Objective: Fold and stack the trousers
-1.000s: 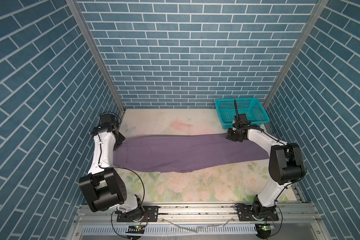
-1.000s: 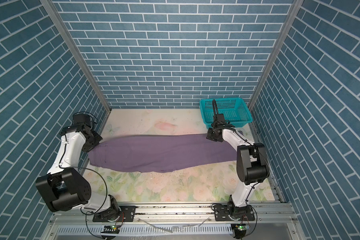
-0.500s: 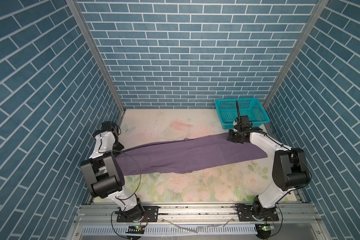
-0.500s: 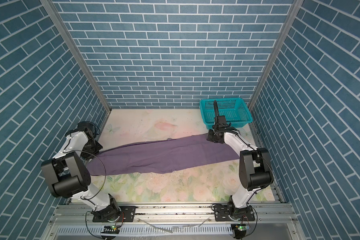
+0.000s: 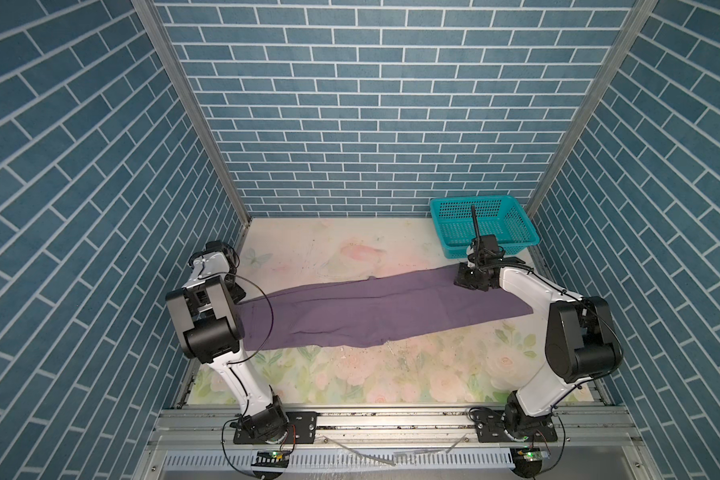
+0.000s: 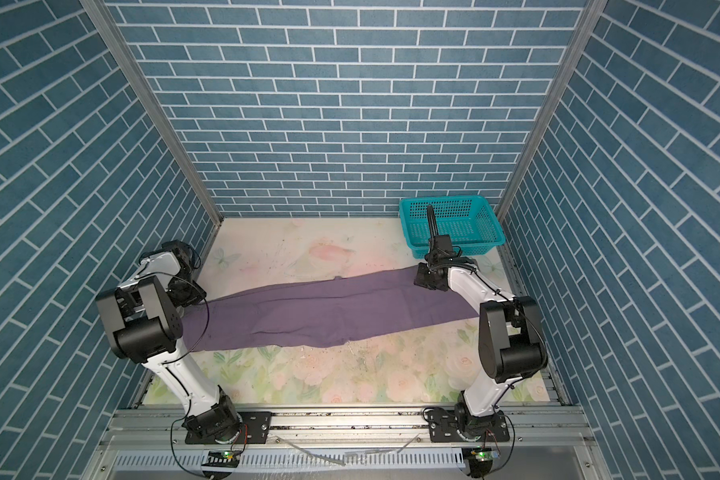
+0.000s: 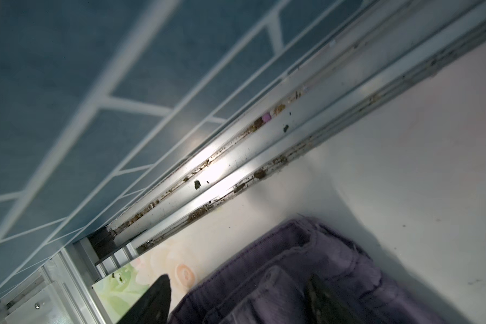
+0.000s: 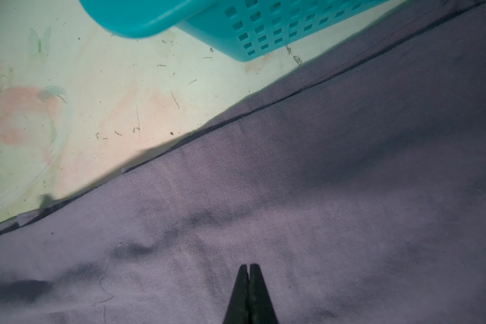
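Trousers (image 5: 371, 307) lie spread in one long band on the floral surface (image 5: 350, 374). One end sits just in front of the basket (image 5: 512, 248). The band runs slantwise away from the basket, toward the side wall farthest from it.

Right fingers (image 8: 240, 294): clenched tight, no gap between the tips. They sit over the trousers at the end nearest the basket, close to the cloth's basket-side edge. Cannot tell whether any cloth is pinched; the fabric around the tips looks flat. Basket wall (image 8: 264, 28) is close by in the wrist view.

Left fingers (image 7: 155, 297): spread wide, released. They are at the trousers' end farthest from the basket. A bunched, seamed fold rises between them. One finger is over bare surface, the other over cloth.
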